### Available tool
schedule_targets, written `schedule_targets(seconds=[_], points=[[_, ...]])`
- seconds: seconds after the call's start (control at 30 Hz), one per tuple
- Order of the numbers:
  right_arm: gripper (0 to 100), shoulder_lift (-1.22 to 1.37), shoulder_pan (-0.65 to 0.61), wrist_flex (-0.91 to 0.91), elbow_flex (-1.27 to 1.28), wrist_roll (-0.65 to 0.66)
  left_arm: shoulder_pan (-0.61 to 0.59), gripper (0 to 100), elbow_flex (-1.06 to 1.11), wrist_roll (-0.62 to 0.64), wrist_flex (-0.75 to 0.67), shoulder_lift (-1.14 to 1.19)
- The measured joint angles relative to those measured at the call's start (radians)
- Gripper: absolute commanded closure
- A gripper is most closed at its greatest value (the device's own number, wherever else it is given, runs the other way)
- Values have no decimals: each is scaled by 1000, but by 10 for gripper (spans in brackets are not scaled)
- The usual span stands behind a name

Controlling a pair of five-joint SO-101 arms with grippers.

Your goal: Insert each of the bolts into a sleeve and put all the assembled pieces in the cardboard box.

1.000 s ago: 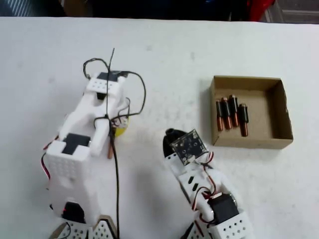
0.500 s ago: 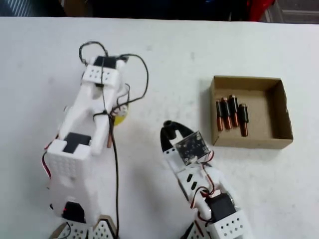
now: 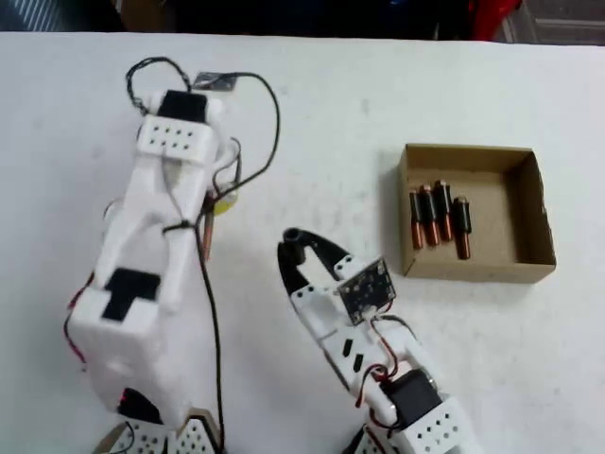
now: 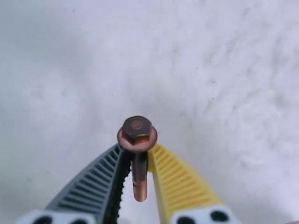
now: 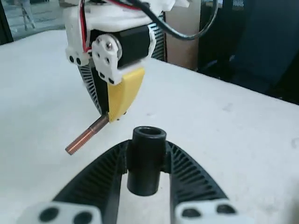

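Worktop [image 3: 378,95] white; cardboard box [image 3: 473,270] taken as reference. Inside the box: four assembled pieces [image 3: 438,222], copper bolt in black sleeve, lying side by side in the half nearer the arms. Right gripper [image 5: 146,154] sits outside the box, off the wall nearest those four pieces, near the box but not touching it. Its black fingers [image 5: 100,182] pinch a black sleeve [image 5: 148,135] between the tips, and the open bore end shows past them. Left gripper [image 4: 138,151] is farther from the box, beyond the right gripper, well apart from the box wall. One grey and one yellow finger [image 4: 175,182] are pressed onto a copper bolt [image 4: 137,132] just under its flanged hex head, which stands proud of the tips. In the right wrist view the bolt's shank sticks out slantwise beside the yellow finger. Shank end near the sleeve but apart from it; bolt not yet in the sleeve. This bolt and sleeve both outside the box
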Motion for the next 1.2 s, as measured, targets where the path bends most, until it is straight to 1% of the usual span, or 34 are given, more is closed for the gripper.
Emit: schedule_targets(seconds=[0.1, 0.23, 0.3, 0.4, 0.5, 0.63, 0.73, 0.87, 0.97, 1.03, 1.13, 1.2], points=[[981, 0, -8, -38, 0, 0, 0, 980, 112, 0, -44, -110], [982, 0, -8, -49, 0, 0, 0, 980, 310, -5, -164, -288], [982, 0, -29, -49, 0, 0, 0, 980, 419, -43, -233, -397], [982, 0, -80, -49, 0, 0, 2, 979, 589, -143, -358, -569], [982, 0, -98, -49, 0, 0, 2, 979, 763, -215, -489, -750], [982, 0, -104, -49, 0, 0, 2, 978, 974, -244, -664, -997], [982, 0, -120, -49, 0, 0, 2, 978, 1097, -249, -767, -1185], [982, 0, -153, -49, 0, 0, 2, 978, 1195, -249, -852, -1415], [982, 0, -149, -49, 0, 0, 2, 978, 1229, -244, -878, -1554], [982, 0, -149, -49, 0, 0, 2, 978, 1231, -196, -878, -1628], [982, 0, -150, -49, 0, 0, 5, 977, 1231, -83, -878, -1703], [982, 0, -149, -49, 0, 0, 34, 977, 1231, -20, -878, -1737]])
